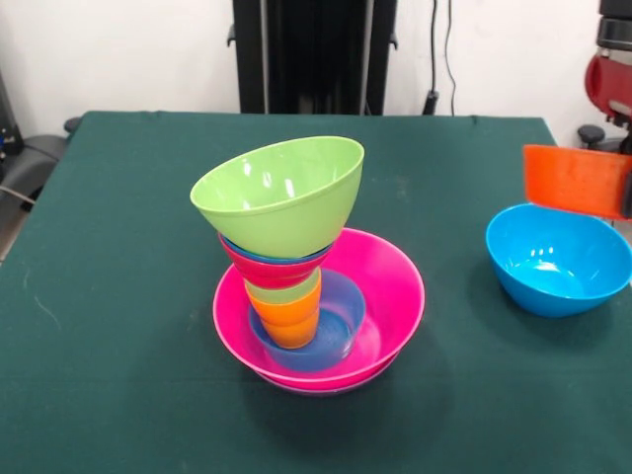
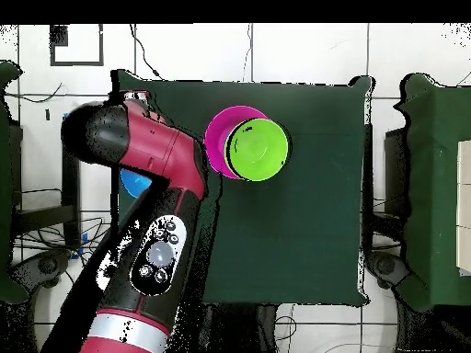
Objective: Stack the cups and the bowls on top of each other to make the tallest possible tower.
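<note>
The tower [image 1: 306, 286] is standing near the middle of the green desk [image 1: 118, 296], and everything else is being placed from it. At its foot a wide pink bowl [image 1: 390, 286] is sitting over a purple bowl, of which only a thin rim [image 1: 316, 388] is peeking out beneath. Inside the pink bowl a small blue bowl [image 1: 341, 321] is holding an orange cup [image 1: 289, 324], with a light green cup [image 1: 286, 292] nested over it. Above these, a red bowl [image 1: 267, 269] with a blue rim just showing at its top edge is carrying a large lime green bowl [image 1: 279, 197], which is tilting toward the camera and leaning out to the left of the base.

Well to the right of the tower, a sky-blue bowl [image 1: 558, 259] is resting upright on the desk. Just above it, at the right edge of the front view, a small orange bowl [image 1: 576, 180] is hanging in the air, tilted slightly; the gripper holding it is partly visible at the frame edge, closed on the bowl.

In the overhead view the red arm [image 2: 156, 184] is reaching across, covering most of the sky-blue bowl [image 2: 134, 183], well apart from the lime green bowl [image 2: 258, 152]
</note>
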Action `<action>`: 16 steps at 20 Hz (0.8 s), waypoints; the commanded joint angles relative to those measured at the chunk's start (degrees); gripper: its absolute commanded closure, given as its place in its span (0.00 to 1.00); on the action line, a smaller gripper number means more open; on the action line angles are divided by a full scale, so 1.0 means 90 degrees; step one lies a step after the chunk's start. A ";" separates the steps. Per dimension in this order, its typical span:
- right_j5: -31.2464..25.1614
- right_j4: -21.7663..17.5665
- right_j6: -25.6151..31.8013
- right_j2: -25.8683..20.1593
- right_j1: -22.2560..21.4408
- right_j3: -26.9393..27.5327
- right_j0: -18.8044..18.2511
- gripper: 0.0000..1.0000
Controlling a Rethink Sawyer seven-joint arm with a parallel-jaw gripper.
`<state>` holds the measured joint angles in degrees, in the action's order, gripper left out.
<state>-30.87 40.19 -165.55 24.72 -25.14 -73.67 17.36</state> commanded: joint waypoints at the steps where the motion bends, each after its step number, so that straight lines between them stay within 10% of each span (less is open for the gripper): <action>1: -0.0277 0.0142 -0.1456 -0.0502 0.0223 -0.0406 0.0168 1.00; 16: 0.0311 -0.0175 -0.0178 -0.0899 0.0126 -0.1142 -0.0556 1.00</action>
<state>-30.86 40.38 -165.55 24.31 -24.16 -75.20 15.54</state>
